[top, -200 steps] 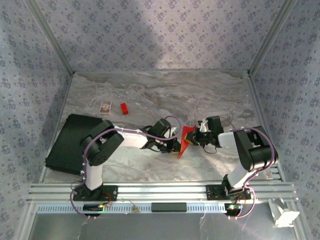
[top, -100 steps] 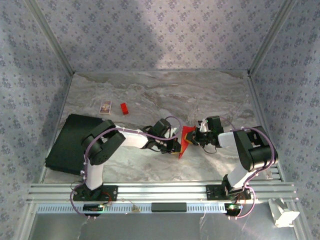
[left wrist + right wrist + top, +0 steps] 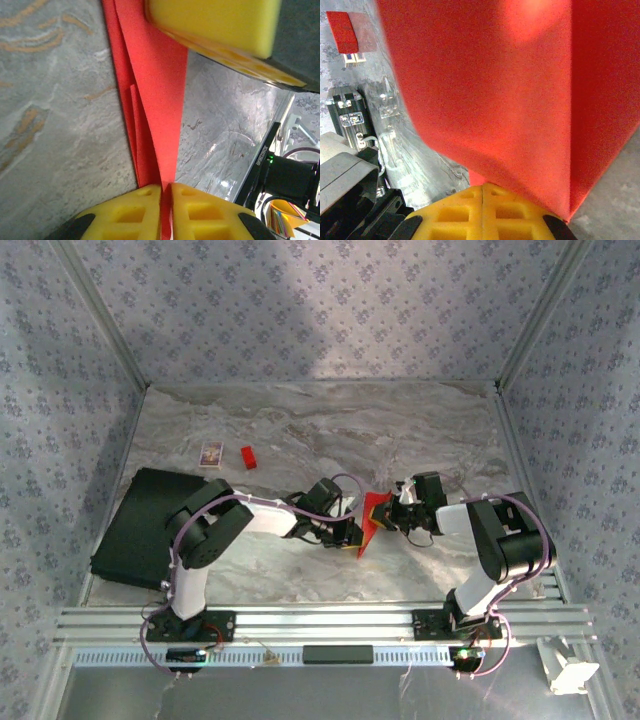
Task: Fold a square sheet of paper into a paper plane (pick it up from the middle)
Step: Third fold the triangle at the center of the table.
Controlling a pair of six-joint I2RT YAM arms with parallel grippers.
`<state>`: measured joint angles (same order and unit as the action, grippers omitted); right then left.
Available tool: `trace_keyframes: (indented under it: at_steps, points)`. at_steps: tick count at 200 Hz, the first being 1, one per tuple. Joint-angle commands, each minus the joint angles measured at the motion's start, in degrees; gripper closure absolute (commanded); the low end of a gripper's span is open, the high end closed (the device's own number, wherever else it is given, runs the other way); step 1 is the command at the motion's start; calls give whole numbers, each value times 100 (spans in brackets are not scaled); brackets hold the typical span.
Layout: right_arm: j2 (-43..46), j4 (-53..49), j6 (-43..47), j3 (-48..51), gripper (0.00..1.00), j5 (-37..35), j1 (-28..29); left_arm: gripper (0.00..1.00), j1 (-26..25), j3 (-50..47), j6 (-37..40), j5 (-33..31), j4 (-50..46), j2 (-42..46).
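little moved: l hand (image 3: 166, 186) & r hand (image 3: 482, 188) both pinch red sheet (image 3: 161, 75) btwn them.

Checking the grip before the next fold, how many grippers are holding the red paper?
2. The left gripper pinches the paper from the left, the right gripper from the right, mid-table.

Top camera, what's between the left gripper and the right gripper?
The folded red paper, pinched by the left gripper and the right gripper alike. The top view shows it between them; each wrist view shows it clamped.
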<state>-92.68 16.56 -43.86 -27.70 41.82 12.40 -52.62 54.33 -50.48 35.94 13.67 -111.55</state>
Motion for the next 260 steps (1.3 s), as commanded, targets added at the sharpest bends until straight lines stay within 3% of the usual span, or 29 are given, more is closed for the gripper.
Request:
trace_keyframes:
  at_steps: [1,29,62,118,127,148,170,200,224,260]
  points:
    - [-249,-459,132,134,95,-693,16,87,-87,-58,199,115,-548,0]
    - [-246,-469,131,134,95,-710,16,87,-90,-39,253,141,-612,-16]
    - [-243,-489,141,125,95,-712,16,100,-117,-52,308,184,-620,-25]
    - [-250,-579,171,116,95,-790,25,100,-196,78,647,64,-1312,-80]
    - [-245,-613,169,119,95,-815,25,94,-211,63,686,-13,-1444,-45]
    - [-249,-618,175,116,95,-825,25,91,-243,-12,744,-87,-1546,57]
    - [-250,-632,184,116,95,-834,25,100,-316,-10,859,-139,-1695,116]
    - [-267,-645,184,107,95,-833,24,100,-373,8,902,-203,-1814,74]
    - [-259,-654,192,107,95,-842,24,92,-387,-16,933,-263,-1923,123]
    - [-256,-654,193,107,95,-854,25,95,-415,-53,1019,-315,-2105,212]
